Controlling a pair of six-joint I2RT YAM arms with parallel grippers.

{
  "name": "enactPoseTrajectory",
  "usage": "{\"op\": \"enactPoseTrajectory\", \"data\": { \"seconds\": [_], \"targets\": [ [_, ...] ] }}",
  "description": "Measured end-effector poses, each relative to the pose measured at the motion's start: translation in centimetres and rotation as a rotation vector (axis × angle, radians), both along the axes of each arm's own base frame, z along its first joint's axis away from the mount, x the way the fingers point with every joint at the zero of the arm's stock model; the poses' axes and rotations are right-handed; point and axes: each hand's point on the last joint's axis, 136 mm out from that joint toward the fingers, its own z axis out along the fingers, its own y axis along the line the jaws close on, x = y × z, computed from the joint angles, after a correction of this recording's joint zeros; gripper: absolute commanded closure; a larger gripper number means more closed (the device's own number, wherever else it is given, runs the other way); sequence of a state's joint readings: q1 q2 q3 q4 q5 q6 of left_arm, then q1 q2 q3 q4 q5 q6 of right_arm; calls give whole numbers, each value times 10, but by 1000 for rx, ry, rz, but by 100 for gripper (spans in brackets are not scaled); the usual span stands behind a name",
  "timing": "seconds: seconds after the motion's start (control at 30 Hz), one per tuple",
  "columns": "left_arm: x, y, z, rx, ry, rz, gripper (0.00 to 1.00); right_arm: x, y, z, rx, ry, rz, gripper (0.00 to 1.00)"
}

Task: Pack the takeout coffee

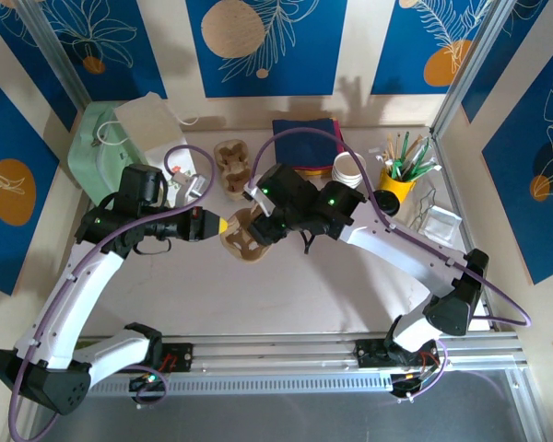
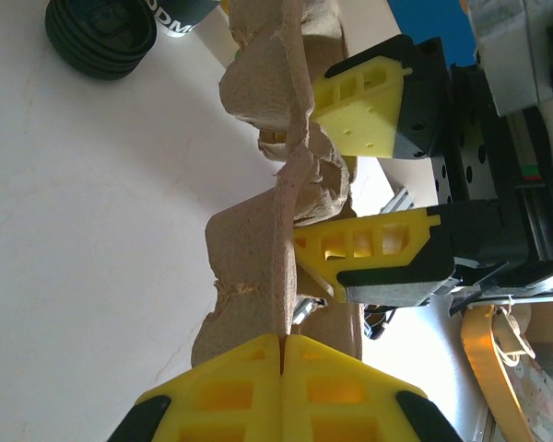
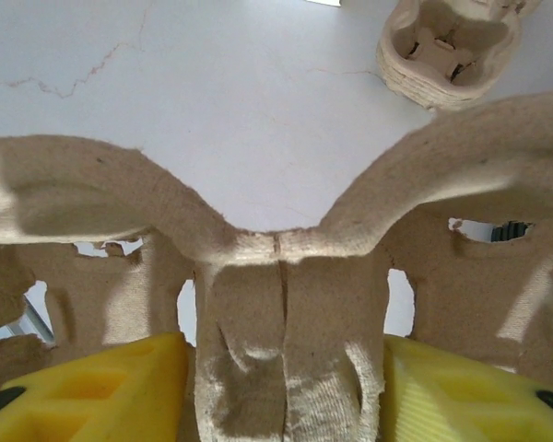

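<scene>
A: Our left gripper [image 2: 283, 343] pinches the brown moulded-pulp cup carrier [image 2: 253, 249] by its rim. Our right gripper [image 2: 309, 170] straddles its centre; biting or not, we cannot tell.

B: Pull apart and we tear it. The takeout coffee [image 2: 180, 9], seemingly that dark lettered cup, stands far off beside stacked black lids [image 2: 101, 37].

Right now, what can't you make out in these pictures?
- Top view: the right arm covers part of the cardboard carrier; its pockets cannot be counted.
- Left wrist view: a dark item with white lettering, cut by the top edge.
- Right wrist view: yellow fingers cut by the bottom edge; the jaws' grip is unclear.
</scene>
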State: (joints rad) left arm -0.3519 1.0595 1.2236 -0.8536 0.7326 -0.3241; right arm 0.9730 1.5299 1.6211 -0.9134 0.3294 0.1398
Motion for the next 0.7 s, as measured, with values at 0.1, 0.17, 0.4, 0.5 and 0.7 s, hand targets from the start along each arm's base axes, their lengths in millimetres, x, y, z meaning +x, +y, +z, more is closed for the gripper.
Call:
{"op": "enactPoseTrajectory", "data": {
  "seconds": [0.1, 0.17, 0.4, 0.5, 0.7],
  "targets": [
    [0, 0, 0, 0, 0, 0, 100, 1, 0, 0, 4, -2, -1, 56],
    [0, 0, 0, 0, 0, 0, 100, 2, 0, -1, 5, 0, -1, 60],
    [0, 0, -2, -1, 11, 6, 92, 3, 0, -4, 16, 9, -1, 62],
    [2, 0, -2, 0, 9, 13, 58, 3, -2, -3, 20, 9, -2, 63],
    [15, 13, 5, 68, -30, 112, 38, 3, -10, -16, -7, 29, -16, 63]
  ]
}}
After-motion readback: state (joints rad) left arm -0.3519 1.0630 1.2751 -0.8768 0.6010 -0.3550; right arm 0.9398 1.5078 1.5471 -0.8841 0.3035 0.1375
